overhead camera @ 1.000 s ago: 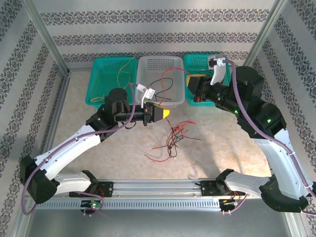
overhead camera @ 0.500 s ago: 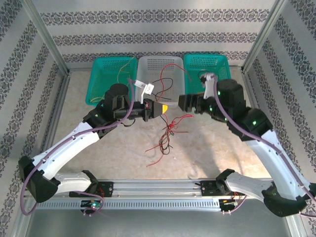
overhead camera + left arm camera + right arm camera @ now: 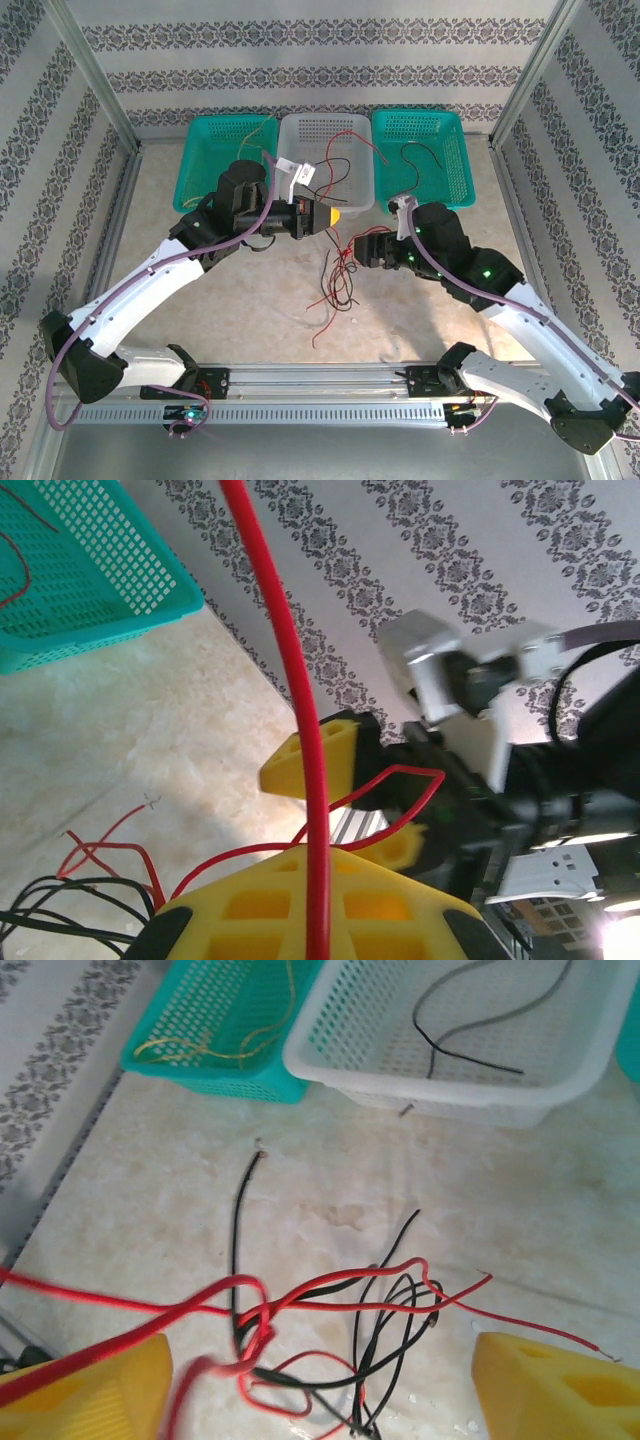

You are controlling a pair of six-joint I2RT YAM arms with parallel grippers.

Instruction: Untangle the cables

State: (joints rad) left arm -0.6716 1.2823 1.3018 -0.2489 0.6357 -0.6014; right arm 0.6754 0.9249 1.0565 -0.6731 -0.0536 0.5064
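A tangle of red and black cables [image 3: 338,285] lies on the table between the arms, close below the camera in the right wrist view [image 3: 345,1335]. My left gripper [image 3: 333,214] is shut on a red cable [image 3: 290,670] that runs up across its yellow fingers [image 3: 318,900] and trails down into the tangle. My right gripper [image 3: 352,251] hangs just above the tangle, jaws open [image 3: 325,1395], with the wires lying between its yellow fingertips [image 3: 555,1390] but not gripped. It also faces the left wrist camera [image 3: 330,760].
Three baskets stand in a row at the back. The left teal basket [image 3: 190,165] holds yellow cables [image 3: 215,1050]. The white basket [image 3: 300,130] holds a black cable [image 3: 470,1035]. The right teal basket [image 3: 458,150] holds a red cable [image 3: 425,152]. Walls close the sides.
My right gripper opened, left the right teal basket with a red cable now lying in it, and came down-left over the tangle. The left gripper shifted slightly, holding its red cable.
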